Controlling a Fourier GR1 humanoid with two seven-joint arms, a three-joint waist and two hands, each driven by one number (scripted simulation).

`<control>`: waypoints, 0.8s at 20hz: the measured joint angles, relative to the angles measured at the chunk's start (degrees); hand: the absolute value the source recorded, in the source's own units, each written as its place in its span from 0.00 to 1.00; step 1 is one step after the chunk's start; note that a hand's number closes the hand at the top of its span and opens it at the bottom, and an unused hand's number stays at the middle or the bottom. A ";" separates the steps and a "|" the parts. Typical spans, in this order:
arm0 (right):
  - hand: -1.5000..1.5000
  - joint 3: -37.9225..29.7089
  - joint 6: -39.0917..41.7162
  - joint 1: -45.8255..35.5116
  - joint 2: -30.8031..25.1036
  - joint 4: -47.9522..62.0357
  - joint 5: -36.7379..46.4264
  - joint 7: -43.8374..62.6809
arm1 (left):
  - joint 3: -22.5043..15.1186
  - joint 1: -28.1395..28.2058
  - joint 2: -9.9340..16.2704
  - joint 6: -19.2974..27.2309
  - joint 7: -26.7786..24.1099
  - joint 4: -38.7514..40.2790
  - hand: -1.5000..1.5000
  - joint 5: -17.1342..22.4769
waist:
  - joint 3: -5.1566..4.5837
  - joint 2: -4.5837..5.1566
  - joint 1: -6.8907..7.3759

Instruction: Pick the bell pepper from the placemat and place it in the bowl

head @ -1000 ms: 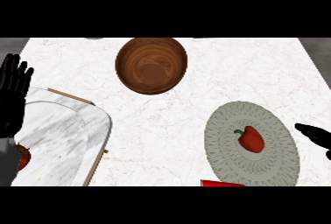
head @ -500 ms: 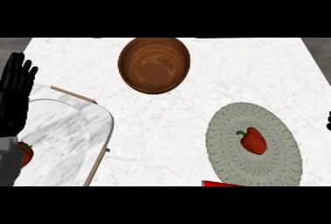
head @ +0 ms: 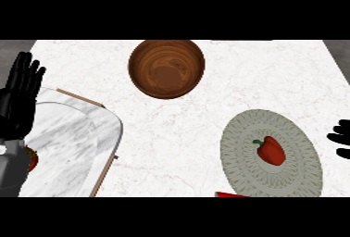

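1. The bell pepper [head: 271, 150] is red with a green stem, and it lies near the middle of a round grey placemat [head: 240, 163] at the lower right of the frame. Nothing is touching it.
2. The wooden bowl [head: 167, 68] sits at the upper centre, well apart from the placemat, and I can see nothing inside it.
3. The right hand [head: 341, 138] only pokes in at the right edge, level with the pepper. A few dark fingertips show just beside the placemat's right rim, off the pepper. Even from so little I can tell that the fingers are open, not curled.
4. The left hand [head: 21, 95] stands at the left edge with its fingers straight and pointing up, released, holding nothing. It rests there, its grey forearm running down to the lower left corner.
5. A pale marble board [head: 71, 139] with a wooden edge lies at the lower left, partly under that forearm.
6. A small reddish thing [head: 32, 160] peeks out beside the forearm on the board; I can't make out what it is.
7. A red sliver [head: 231, 195] shows at the bottom edge, just below the placemat.
8. Everything rests on a white marble counter [head: 171, 134].
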 measured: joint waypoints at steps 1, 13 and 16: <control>0.00 1.22 -0.51 -0.42 0.98 0.39 1.45 0.01 | 0.37 0.51 -0.01 -0.54 -0.70 0.44 0.50 0.06 | 0.00 0.01 0.07; 0.00 12.81 -0.31 -11.42 11.90 11.51 13.37 1.01 | 2.12 -1.16 -0.33 -2.00 0.56 1.05 0.50 -0.69 | 0.01 0.05 0.40; 0.00 14.52 -0.51 -12.21 14.81 13.41 16.39 1.59 | 2.66 0.45 -0.79 -2.59 0.06 0.11 0.50 -0.76 | -0.01 0.00 0.28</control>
